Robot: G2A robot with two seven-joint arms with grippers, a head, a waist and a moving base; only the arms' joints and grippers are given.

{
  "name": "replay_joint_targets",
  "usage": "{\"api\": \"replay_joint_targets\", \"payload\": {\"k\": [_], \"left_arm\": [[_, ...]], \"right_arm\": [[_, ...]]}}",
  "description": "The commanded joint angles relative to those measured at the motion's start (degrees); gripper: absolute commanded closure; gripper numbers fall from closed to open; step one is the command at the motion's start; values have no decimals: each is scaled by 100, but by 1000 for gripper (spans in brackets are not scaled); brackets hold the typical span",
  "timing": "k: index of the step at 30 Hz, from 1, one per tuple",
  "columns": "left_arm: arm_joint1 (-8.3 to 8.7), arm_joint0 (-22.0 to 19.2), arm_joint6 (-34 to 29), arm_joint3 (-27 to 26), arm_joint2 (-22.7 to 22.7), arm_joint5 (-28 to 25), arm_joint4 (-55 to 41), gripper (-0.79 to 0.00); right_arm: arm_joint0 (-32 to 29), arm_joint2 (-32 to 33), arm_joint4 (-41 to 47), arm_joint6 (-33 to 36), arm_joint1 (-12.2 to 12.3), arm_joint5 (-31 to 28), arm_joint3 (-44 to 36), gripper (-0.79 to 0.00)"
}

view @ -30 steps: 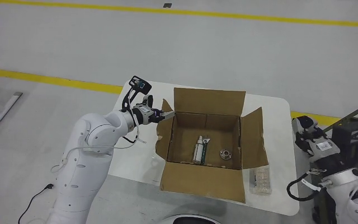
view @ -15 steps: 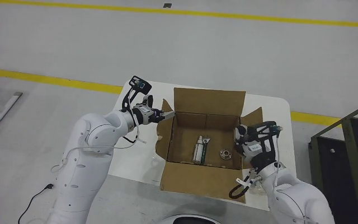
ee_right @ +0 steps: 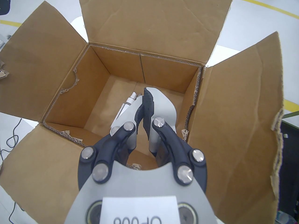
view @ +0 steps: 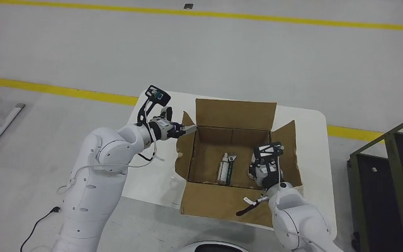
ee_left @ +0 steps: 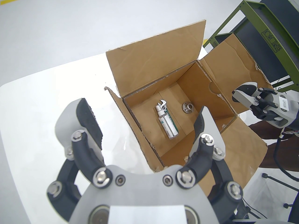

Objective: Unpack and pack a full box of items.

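Open, torn-flapped cardboard box [view: 236, 113] at bench [view: 310, 123] centre holds a green-labelled white bottle [ee_left: 167, 124]; left hand [ee_left: 142, 111] apart, right hand [ee_right: 144, 101] together.

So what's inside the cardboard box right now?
A white bottle, a small wrench beside it and a round metal flange lie on the cardboard box floor. The right gripper above covers part of that floor; anything under the bottle is hidden.

White smooth-shelled arms [view: 104, 157] trail black cables [view: 250, 203]. On left gripper [ee_left: 143, 105] and right gripper [ee_right: 145, 94]: silver plate, white label, black linkages, round silver screws, grey fingers [ee_left: 63, 118] with black textured pads [ee_left: 90, 122].
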Motion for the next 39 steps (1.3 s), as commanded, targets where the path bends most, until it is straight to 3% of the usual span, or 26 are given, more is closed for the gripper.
{"api": "replay_joint_targets", "payload": {"k": [1, 8, 17, 25, 27, 28, 31, 34, 35, 36, 39], "left_arm": [[0, 0, 0, 0, 0, 0, 0, -785], [20, 80, 309, -61, -25, 18, 170, -785], [93, 97, 885, -83, -179, 251, 937, -785], [93, 97, 885, -83, -179, 251, 937, -785], [93, 97, 885, -83, -179, 251, 937, -785], [93, 97, 885, -83, -179, 251, 937, -785], [93, 97, 885, -83, -179, 251, 937, -785], [93, 97, 885, -83, -179, 251, 937, -785], [93, 97, 885, -83, -179, 251, 937, -785], [93, 97, 885, -83, -179, 251, 937, -785], [93, 97, 885, -83, -179, 251, 937, -785]], "right_arm": [[0, 0, 0, 0, 0, 0, 0, 0], [222, -100, 436, -118, -80, 435, 601, 0], [1822, -1231, 1252, 543, -469, 1913, 2405, 0], [2934, -1870, 1707, 940, -803, 2634, 3963, 0], [3098, -1957, 1797, 946, -869, 2734, 4217, -151], [3156, -1990, 1842, 937, -898, 2788, 4321, -179], [3265, -2030, 1990, 851, -977, 2999, 4544, -166], [3282, -2059, 2000, 762, -1016, 3050, 4606, -206], [3270, -2057, 1968, 729, -1018, 3028, 4596, -265], [3270, -2057, 1968, 729, -1018, 3028, 4596, -539], [3270, -2057, 1968, 729, -1018, 3028, 4596, -539]]}}
